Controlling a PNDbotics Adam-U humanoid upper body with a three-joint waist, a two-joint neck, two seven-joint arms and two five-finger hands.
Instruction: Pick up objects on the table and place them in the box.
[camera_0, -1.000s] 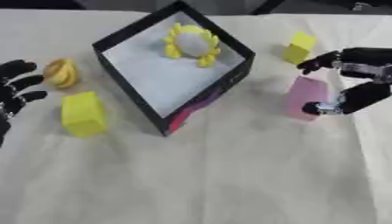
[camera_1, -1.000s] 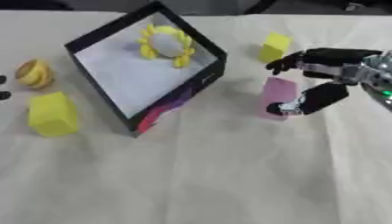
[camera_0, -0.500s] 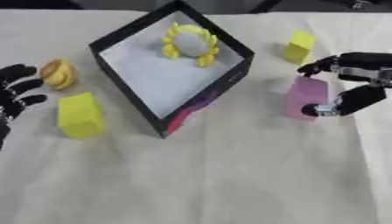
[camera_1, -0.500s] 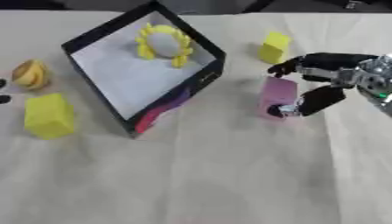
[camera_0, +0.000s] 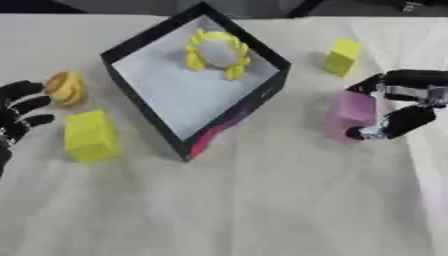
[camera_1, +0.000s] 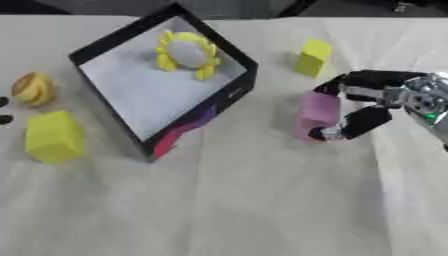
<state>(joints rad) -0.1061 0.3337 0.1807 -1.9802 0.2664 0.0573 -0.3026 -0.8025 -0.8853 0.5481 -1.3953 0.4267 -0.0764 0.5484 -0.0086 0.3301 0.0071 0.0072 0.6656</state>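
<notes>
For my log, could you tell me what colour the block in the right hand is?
Pink, best in the right eye view.

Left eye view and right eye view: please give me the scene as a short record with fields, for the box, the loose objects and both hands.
box: black box, white floor, open top
inside box: yellow and white toy
right hand: right hand curled around pink block
left hand: left hand open at the left edge, holding nothing
still on table: big yellow block, small yellow block, orange-yellow round object
</notes>
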